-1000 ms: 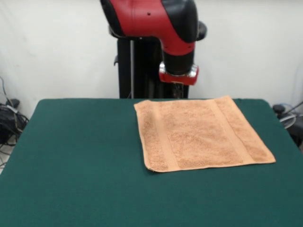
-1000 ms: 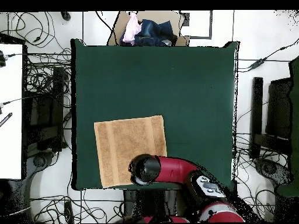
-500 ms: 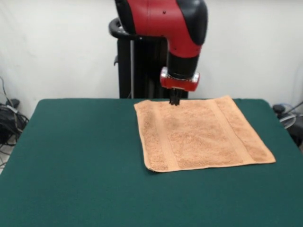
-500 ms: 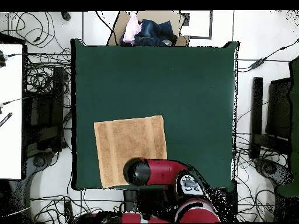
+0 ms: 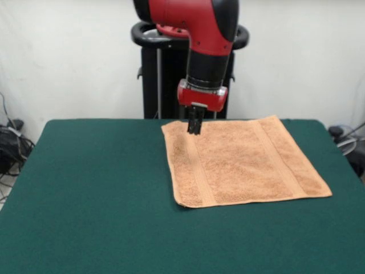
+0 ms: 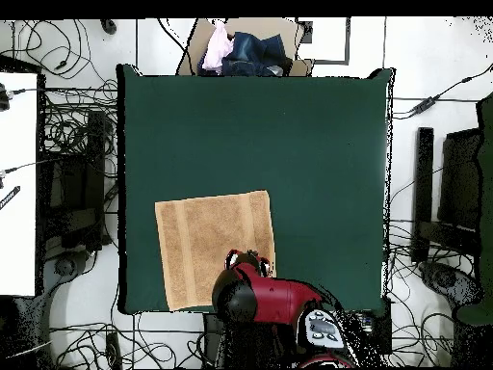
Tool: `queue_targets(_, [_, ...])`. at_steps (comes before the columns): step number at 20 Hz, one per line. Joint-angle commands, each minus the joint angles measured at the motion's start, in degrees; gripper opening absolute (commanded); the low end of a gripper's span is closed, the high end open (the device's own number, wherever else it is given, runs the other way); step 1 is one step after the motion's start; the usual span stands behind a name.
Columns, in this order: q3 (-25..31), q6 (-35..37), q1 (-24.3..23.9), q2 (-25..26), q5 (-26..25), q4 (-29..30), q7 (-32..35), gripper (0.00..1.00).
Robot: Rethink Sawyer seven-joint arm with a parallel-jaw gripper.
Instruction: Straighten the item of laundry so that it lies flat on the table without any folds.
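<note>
The end effector [image 5: 194,127] is a small black tool under a red collar, and its tips look pressed together, pinching nothing. It points straight down over the far part of the towel [image 5: 242,161], near the woven band by the far-left corner in the front view; whether the tips touch the pile or hang just above it cannot be told. In the overhead view the end effector [image 6: 246,258] peeps out from under the arm's rounded red and black shell, over the towel's [image 6: 207,246] right-hand woven band.

The arm [image 5: 194,34] comes down nearly upright at the wrist, a smooth glossy red casing with a black cylindrical section above the collar, bending over from a black pedestal column [image 5: 162,74].

The towel is a roughly square piece of peach-orange terry cloth with a nubby, looped texture. Two flatter woven bands run across it, one near each of two opposite edges. It lies spread out and flat, with only a slight lift along the near-left edge in the front view. It sits on the surface [image 5: 85,200], a wide rectangle covered in dark green felt-like matte material, close to the robot's side and the left edge in the overhead view, and well away from the other two edges.

Beyond the surface's far edge in the overhead view, a cardboard box [image 6: 246,53] holds bunched pink and dark cloth. Tangled cables [image 6: 67,125] lie on the pale floor around it.
</note>
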Motion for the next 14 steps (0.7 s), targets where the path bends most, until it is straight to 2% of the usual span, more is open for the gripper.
queue_targets(1, [-0.63,-8.03,-1.86,-0.14,1.70,5.04,14.87,0.00])
queue_targets(4, [-0.50,-10.01,-2.10,0.77,2.47,6.13,14.29,0.00])
queue_targets(10, [1.64,-13.36,-2.75,11.26,3.51,2.88,13.40,0.00])
queue_targets(14, [2.66,-12.41,-3.29,14.44,3.44,1.36,12.62,0.00])
